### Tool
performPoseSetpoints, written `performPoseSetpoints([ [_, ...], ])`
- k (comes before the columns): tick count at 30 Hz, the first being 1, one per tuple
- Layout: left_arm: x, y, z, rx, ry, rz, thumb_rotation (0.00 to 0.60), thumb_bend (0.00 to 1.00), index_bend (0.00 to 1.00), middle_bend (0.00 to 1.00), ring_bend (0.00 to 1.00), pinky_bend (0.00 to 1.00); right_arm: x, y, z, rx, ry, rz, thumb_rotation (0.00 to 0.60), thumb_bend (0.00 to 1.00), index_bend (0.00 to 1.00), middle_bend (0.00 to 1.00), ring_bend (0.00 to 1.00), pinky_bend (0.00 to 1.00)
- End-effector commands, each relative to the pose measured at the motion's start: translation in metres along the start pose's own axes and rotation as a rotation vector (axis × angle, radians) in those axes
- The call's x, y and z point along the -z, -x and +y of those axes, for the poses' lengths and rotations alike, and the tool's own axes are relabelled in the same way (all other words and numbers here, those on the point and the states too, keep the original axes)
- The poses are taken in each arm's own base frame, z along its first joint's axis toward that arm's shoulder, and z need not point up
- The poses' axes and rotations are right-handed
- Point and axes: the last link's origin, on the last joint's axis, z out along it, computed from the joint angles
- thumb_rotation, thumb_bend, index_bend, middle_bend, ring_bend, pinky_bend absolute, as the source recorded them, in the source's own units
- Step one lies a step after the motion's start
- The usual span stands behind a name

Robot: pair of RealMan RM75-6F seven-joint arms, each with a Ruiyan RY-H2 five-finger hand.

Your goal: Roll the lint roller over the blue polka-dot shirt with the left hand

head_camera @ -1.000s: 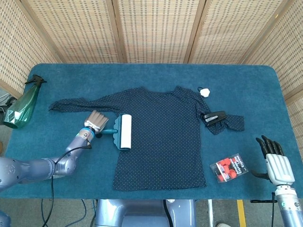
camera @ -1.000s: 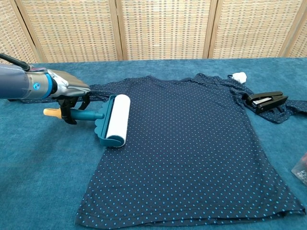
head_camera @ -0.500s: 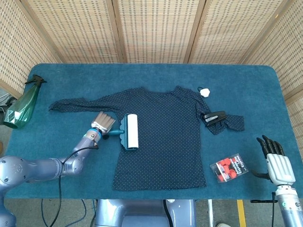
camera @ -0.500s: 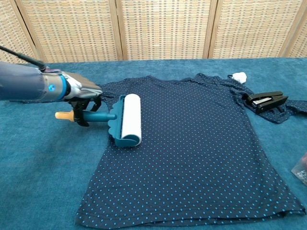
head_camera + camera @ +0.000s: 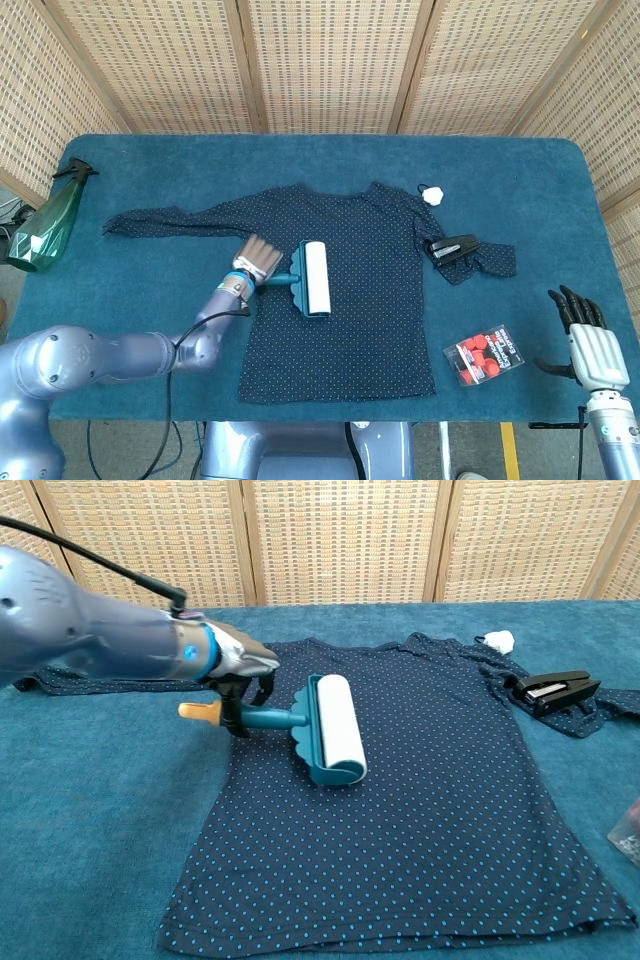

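The blue polka-dot shirt [image 5: 350,300] [image 5: 420,820] lies flat in the middle of the teal table. My left hand [image 5: 257,260] [image 5: 240,665] grips the teal handle of the lint roller [image 5: 314,277] [image 5: 335,728], whose white roll rests on the shirt's left half, below the collar. An orange tip [image 5: 198,711] sticks out of the handle's back end. My right hand [image 5: 590,340] hovers open off the table's front right corner, away from the shirt.
A black stapler [image 5: 453,246] [image 5: 552,691] sits on the shirt's right sleeve. A small white object [image 5: 432,195] [image 5: 497,639] lies by the collar. A red packet [image 5: 484,354] lies at front right, and a green spray bottle [image 5: 48,222] at far left.
My left hand has pushed the lint roller to the right, from the shirt's left edge onto the body of the shirt. The right hand has barely moved.
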Motion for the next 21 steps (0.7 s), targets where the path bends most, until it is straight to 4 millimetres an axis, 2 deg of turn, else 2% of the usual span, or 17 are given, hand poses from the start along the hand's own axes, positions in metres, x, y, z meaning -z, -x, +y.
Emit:
performPoseSetpoints([
  [1, -0.006, -0.011, 0.016, -0.005, -0.001, 0.002, 0.6, 0.36, 0.85, 0.95, 0.81, 0.72, 0.0, -0.001, 0.001, -0.003, 0.001, 0.0, 0.6, 0.1, 0.0, 0.0, 0.0, 0.0],
  [10, -0.014, -0.023, 0.038, -0.01, -0.002, -0.001, 0.6, 0.37, 0.85, 0.95, 0.81, 0.72, -0.001, -0.001, 0.003, -0.011, 0.008, -0.004, 0.6, 0.1, 0.0, 0.0, 0.0, 0.0],
  [17, -0.01, -0.02, 0.03, -0.016, -0.015, -0.007, 0.6, 0.37, 0.85, 0.95, 0.81, 0.72, -0.001, 0.001, 0.002, -0.005, 0.002, -0.011, 0.6, 0.1, 0.0, 0.0, 0.0, 0.0],
  [21, -0.007, -0.014, 0.019, -0.017, -0.028, -0.015, 0.6, 0.37, 0.85, 0.95, 0.81, 0.72, 0.0, 0.001, 0.0, -0.001, -0.006, -0.009, 0.6, 0.1, 0.0, 0.0, 0.0, 0.0],
])
